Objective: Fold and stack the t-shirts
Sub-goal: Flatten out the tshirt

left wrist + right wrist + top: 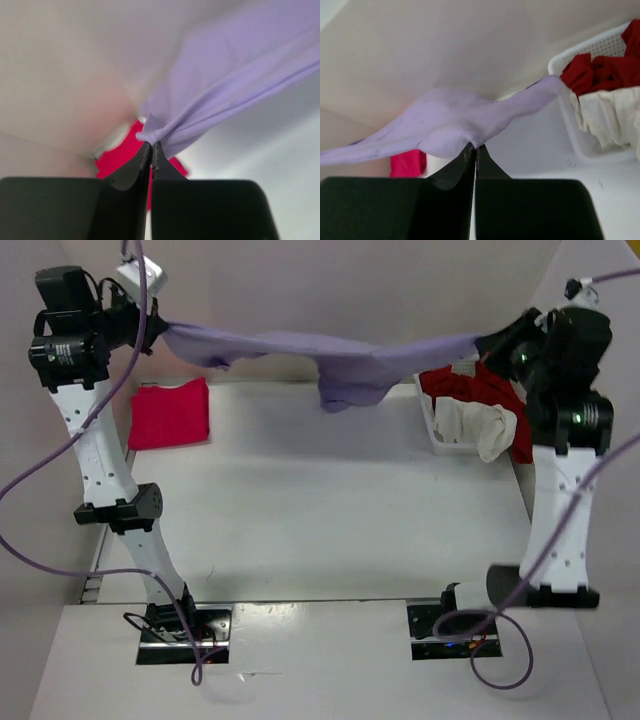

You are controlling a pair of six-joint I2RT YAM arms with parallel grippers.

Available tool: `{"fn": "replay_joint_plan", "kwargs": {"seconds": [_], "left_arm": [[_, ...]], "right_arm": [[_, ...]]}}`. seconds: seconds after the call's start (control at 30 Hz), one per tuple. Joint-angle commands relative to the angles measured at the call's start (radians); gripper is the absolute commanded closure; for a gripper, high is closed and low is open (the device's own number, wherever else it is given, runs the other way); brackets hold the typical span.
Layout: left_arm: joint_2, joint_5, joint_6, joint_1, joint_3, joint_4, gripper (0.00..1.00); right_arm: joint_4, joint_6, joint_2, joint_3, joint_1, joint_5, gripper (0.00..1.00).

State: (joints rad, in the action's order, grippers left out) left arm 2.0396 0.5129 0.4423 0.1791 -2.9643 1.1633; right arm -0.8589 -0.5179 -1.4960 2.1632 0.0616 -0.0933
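Wrist views show me left gripper (151, 145) and right gripper (474, 147) clamped on lavender shirt (340, 360), only overhead shows its whole span above white table (330, 510)

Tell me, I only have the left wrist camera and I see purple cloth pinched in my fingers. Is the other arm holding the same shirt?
Observer: Yes. The right gripper is shut on the far end of the lavender shirt, which is stretched in the air between both arms.
Operator: Where are the remaining shirts?
Observer: The dark red shirt and the cream shirt are heaped in the white basket at the far right.
Operator: And the pink I glimpse?
Observer: The magenta shirt lies folded on the table, far left.
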Motion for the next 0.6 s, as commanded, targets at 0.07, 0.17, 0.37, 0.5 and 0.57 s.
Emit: {"fn": "replay_joint_plan", "kwargs": {"seconds": [0.07, 0.17, 0.37, 0.5, 0.57], "left_arm": [[-0.071, 0.084, 0.208, 0.005, 0.581, 0.051, 1.00], [-0.286, -0.019, 0.266, -0.029, 1.089, -0.136, 1.00], [-0.525, -0.203, 0.323, -0.059, 1.634, -0.200, 1.00], [-0.571, -0.324, 0.323, -0.059, 1.862, -0.191, 1.00], [-0.584, -0.378, 0.312, -0.059, 1.956, -0.191, 1.00]], "right_arm": [[0.040, 0.022, 0.150, -0.510, -0.014, -0.071, 1.00], [0.050, -0.005, 0.261, -0.761, -0.026, -0.089, 1.00], [-0.038, -0.054, 0.426, -1.097, -0.057, -0.123, 1.00], [-0.130, -0.089, 0.489, -1.227, -0.100, -0.123, 1.00], [-0.156, -0.090, 0.499, -1.240, -0.100, -0.123, 1.00]]}}
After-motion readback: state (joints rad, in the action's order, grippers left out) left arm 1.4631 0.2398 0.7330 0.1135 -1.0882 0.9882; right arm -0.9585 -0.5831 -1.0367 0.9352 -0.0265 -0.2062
